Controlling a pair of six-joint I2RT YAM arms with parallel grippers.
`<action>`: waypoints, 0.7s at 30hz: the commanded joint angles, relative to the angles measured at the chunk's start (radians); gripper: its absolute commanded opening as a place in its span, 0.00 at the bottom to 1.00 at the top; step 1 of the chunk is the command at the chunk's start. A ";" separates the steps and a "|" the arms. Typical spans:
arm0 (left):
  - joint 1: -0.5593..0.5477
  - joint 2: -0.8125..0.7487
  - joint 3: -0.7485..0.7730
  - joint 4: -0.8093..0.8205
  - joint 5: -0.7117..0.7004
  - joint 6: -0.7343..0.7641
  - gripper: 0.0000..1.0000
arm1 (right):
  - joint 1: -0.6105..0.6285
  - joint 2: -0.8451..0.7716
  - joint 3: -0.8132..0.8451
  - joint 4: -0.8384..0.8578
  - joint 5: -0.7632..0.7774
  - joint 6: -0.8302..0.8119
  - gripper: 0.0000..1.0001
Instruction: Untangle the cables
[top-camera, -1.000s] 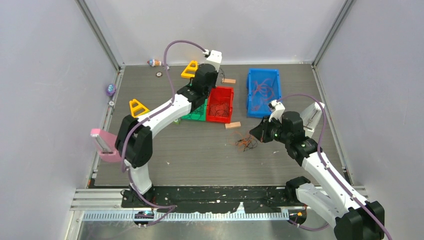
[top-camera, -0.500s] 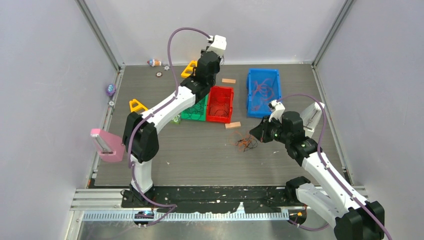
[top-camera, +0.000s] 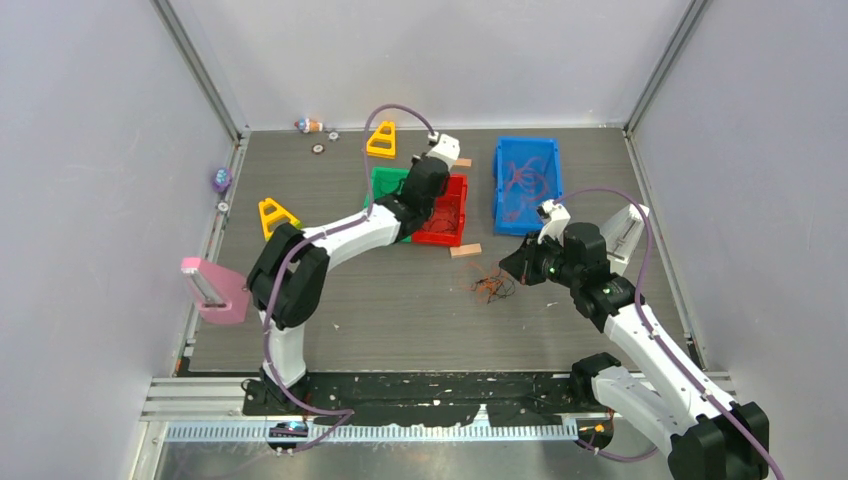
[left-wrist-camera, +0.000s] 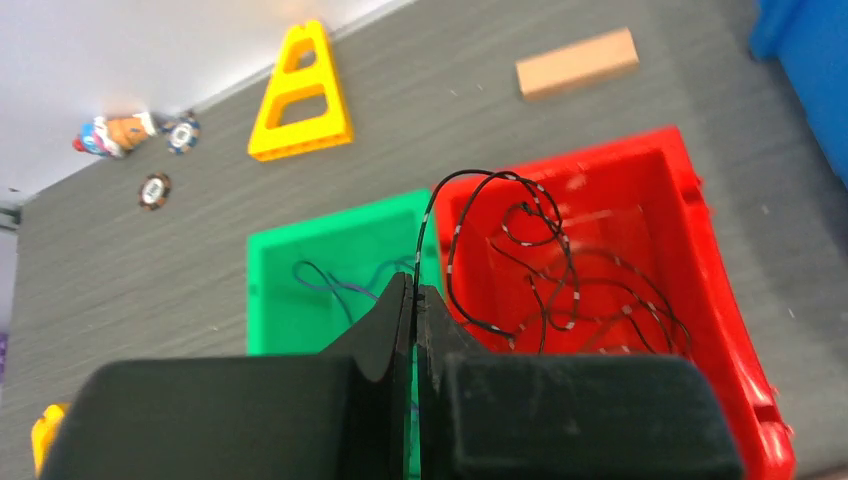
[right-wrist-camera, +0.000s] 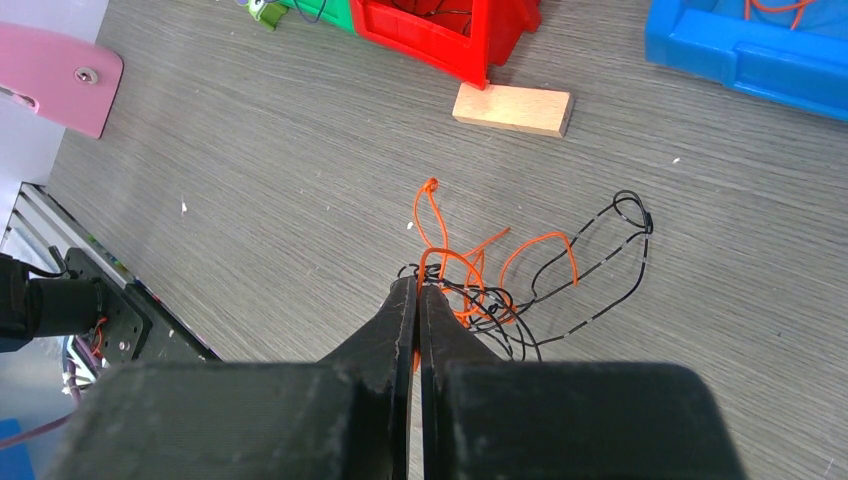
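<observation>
Left gripper (left-wrist-camera: 413, 292): jaws together, clamped on one black cable (left-wrist-camera: 448, 255) that loops above the red bin (left-wrist-camera: 722, 300). Right gripper (right-wrist-camera: 418, 287): jaws together, pinching the edge of the orange-and-black cable clump (right-wrist-camera: 470, 295). The clump lies on the counter (right-wrist-camera: 250, 180), apart from the red bin.

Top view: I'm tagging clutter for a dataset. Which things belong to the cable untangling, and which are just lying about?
In the job: cable tangle in right pincer; black cable in left pincer; red bin, green bin, blue bin, all holding cables.
Lying about: wooden blocks, yellow triangles, pink piece, toy figure.
</observation>
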 joint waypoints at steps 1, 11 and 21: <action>-0.046 -0.066 -0.035 0.003 0.018 -0.055 0.00 | 0.005 -0.016 0.034 0.042 0.004 -0.004 0.05; -0.036 0.168 0.376 -0.730 0.240 -0.230 0.00 | 0.005 -0.037 0.023 0.032 0.010 -0.005 0.05; 0.029 0.401 0.662 -0.922 0.349 -0.267 0.00 | 0.005 -0.056 0.003 0.018 0.006 0.016 0.06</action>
